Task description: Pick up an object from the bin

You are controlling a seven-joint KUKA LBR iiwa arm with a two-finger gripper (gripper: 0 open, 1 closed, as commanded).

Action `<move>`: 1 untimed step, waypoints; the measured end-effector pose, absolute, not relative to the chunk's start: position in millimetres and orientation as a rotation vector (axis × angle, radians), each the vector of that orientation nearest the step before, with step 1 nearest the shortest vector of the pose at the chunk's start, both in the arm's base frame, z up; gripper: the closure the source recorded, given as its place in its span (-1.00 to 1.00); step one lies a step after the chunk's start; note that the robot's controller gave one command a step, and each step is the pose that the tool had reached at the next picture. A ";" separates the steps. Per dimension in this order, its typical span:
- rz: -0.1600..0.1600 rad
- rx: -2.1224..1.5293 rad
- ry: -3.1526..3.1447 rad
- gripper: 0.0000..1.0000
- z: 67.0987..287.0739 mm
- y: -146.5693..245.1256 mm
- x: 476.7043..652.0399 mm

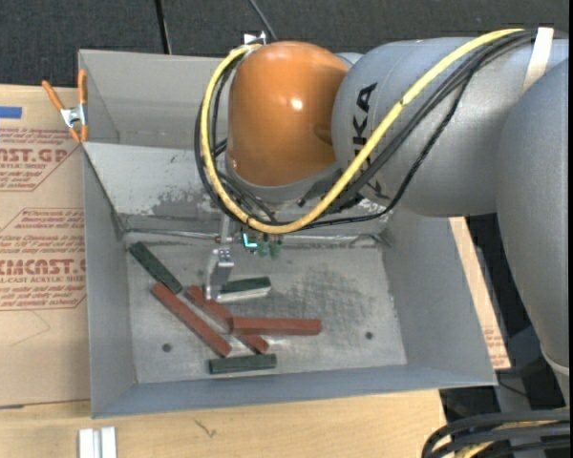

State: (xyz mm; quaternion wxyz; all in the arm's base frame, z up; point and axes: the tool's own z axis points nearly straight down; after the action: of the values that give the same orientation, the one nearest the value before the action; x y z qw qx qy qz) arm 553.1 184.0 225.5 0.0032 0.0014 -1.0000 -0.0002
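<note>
My gripper (219, 273) hangs under the orange dome, low over the bin floor left of centre. Its tip is right at the left end of a short grey-green bar (244, 288) lying flat there; whether it touches the bar is not clear. Just below lies a red-brown bar (278, 326) pointing right. A longer red-brown bar (191, 319) runs diagonally from the upper left to the lower right. A dark green bar (155, 266) lies to the left of the gripper.
Another dark green bar (241, 364) lies near the bin's front wall, with a short red-brown piece (250, 343) just above it. The arm and its cables cover the back and right of the bin.
</note>
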 end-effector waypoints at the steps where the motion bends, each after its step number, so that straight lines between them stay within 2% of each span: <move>1: -0.003 0.001 -3.143 -1.00 230.1 182.9 555.0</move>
State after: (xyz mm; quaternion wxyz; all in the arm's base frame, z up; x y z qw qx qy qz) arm 555.0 182.9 230.1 -0.0007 0.0004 -1.0000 -0.0008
